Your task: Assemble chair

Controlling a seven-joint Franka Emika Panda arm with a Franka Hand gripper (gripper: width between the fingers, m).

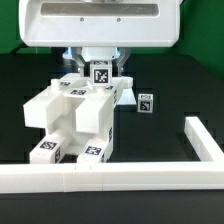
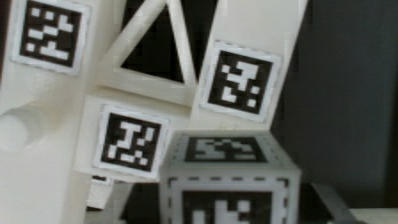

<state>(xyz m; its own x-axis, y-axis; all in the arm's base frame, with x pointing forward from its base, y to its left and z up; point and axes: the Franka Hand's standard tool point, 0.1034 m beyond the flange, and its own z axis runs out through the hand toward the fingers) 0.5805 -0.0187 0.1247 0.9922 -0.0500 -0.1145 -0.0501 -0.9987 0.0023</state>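
The pincer (image 1: 101,65), upper centre, grips a small white tagged cube (image 1: 101,74) at the half-built white chair (image 1: 75,115); seating it squarely likely comes next.

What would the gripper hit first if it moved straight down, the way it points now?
The gripper points down at the chair. It would first meet the tagged top piece directly under it. It may touch this piece already, because depth is unclear in the exterior view.

Exterior view frontal, slightly elevated, mid-range; wrist view tight on the shared chair (image 1: 75,118).
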